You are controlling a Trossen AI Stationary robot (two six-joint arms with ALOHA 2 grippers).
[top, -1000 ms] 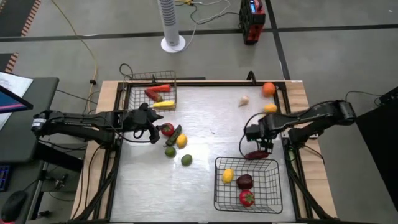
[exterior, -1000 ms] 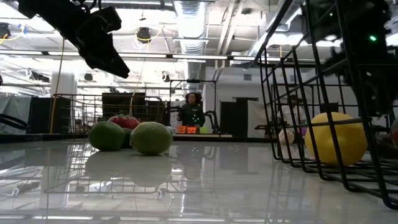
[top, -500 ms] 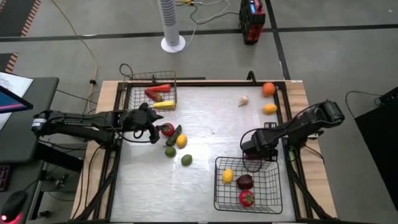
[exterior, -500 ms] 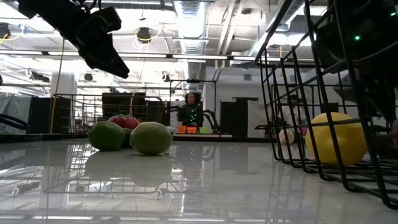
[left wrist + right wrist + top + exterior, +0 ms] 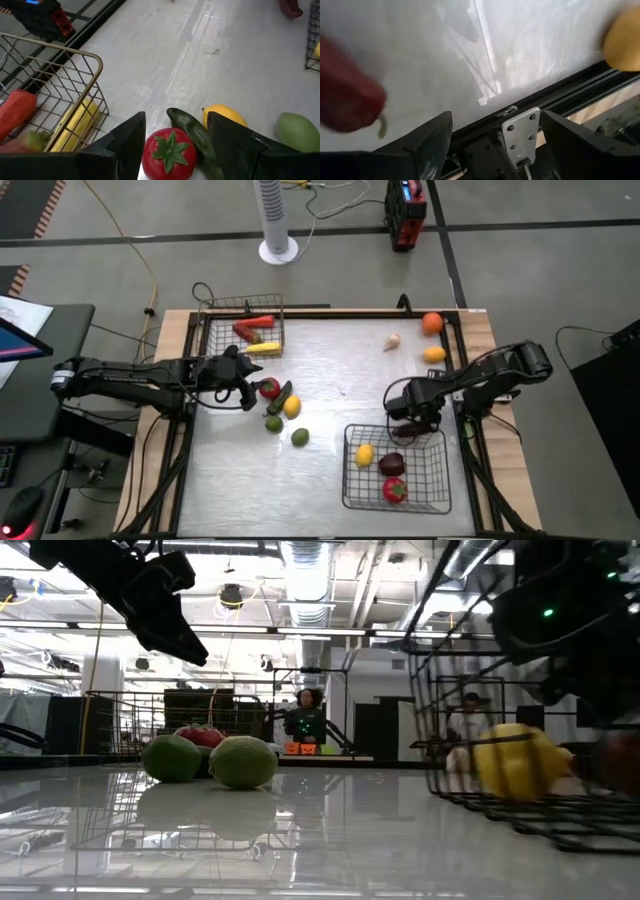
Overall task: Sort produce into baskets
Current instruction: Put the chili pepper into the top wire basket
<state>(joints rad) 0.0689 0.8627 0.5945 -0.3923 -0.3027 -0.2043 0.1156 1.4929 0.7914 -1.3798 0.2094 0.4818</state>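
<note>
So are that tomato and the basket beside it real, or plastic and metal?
The tomato looks like moulded plastic: smooth, evenly red, glossy, with a stiff flat green star on top. It is probably a toy. The basket looks like thin metal wire in an open grid with a dull brassy finish, though coated wire cannot be ruled out.

- The middle of the table point(image 5: 340, 380) is free for passing.
- A cluster of produce point(image 5: 280, 408) blocks the left side.
- The black basket point(image 5: 395, 470) blocks the front right.
</note>
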